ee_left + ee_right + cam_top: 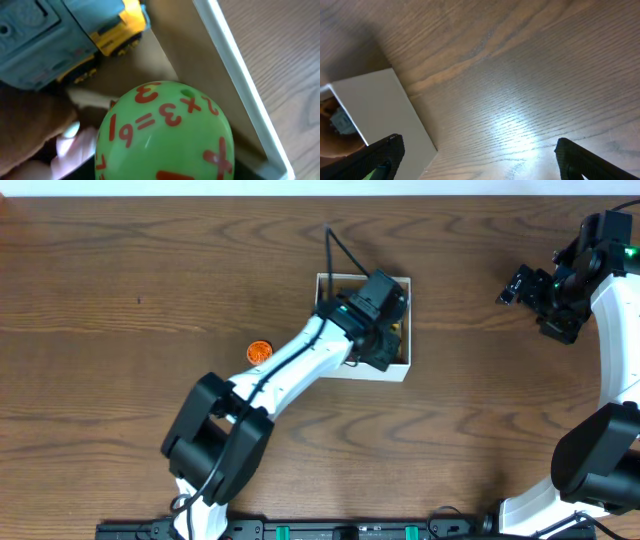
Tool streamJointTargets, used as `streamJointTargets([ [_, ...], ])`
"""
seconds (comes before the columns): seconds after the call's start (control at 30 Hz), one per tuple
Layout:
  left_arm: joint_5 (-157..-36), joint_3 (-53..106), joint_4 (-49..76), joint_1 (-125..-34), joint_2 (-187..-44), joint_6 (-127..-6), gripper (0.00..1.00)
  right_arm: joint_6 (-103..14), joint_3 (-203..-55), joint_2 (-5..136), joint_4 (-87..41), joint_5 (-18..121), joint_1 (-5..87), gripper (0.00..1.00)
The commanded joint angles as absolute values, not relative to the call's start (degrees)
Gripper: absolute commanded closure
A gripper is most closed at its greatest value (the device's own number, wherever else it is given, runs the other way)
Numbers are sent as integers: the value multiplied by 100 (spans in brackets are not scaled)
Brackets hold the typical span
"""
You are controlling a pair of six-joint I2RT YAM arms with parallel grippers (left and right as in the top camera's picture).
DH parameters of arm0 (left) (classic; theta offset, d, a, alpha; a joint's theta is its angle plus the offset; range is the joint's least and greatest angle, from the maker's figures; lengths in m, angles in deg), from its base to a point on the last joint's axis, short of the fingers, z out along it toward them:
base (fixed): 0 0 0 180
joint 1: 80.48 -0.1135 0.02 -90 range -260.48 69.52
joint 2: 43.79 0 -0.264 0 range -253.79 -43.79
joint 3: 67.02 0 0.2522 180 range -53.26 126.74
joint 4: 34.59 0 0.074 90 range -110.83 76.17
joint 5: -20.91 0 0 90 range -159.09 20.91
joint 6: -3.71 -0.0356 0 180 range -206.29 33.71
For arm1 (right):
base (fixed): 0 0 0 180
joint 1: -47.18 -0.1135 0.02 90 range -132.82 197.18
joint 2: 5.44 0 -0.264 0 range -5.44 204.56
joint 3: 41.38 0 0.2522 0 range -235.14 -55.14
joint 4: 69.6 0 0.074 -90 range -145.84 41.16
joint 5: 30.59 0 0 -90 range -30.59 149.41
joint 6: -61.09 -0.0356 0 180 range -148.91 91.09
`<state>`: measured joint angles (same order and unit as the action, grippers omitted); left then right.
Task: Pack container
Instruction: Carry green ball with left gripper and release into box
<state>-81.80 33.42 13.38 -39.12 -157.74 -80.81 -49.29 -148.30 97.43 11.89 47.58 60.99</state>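
The container (pixel 398 370) is a square white box with a tan inside, at the table's middle. My left gripper (pixel 383 328) is down inside it, shut on a green ball (pixel 165 135) with red numbers that fills the space between the jaws. The fingers themselves are mostly hidden by the ball. A blue and yellow toy truck (pixel 60 40), a brown plush (pixel 30 125) and a pink piece (pixel 75 145) lie in the box beside the ball. The box's white wall (pixel 240 75) is to the right. My right gripper (pixel 480 160) is open and empty above bare wood, far right (pixel 522 286).
A small orange round toy (pixel 259 352) lies on the wooden table left of the box. The left arm crosses the box's lower left side. The box's white outer wall (pixel 385 110) shows at the left of the right wrist view.
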Motion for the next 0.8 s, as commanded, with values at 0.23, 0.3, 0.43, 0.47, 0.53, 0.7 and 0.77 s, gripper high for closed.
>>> streamJointTargets([
  [0.23,-7758,4019,1999,-3993,-15533,-8223,16,-4940,-14811,9798,1211,4760,6061,1],
  [0.3,-7577,4293,2248,-4036,-15422,-8223,15,-4942,-14811,9798,1211,4760,6059,1],
  [0.43,-7135,4795,2777,-4122,-15179,-8223,13,-4942,-14811,9798,1193,4760,6059,1],
  [0.47,-6973,4887,2923,-4154,-15118,-8219,13,-4940,-14811,9798,1189,4760,6059,1],
  [0.53,-6643,5016,3288,-4290,-14943,-8173,13,-4938,-14811,9798,1189,4762,6059,1],
  [0.7,-6405,5027,4337,-5064,-14661,-7699,13,-4857,-14811,9798,1191,4760,6059,1],
  [0.77,-6409,4961,4637,-5512,-14681,-7546,13,-4857,-14811,9798,1186,4760,6059,1],
])
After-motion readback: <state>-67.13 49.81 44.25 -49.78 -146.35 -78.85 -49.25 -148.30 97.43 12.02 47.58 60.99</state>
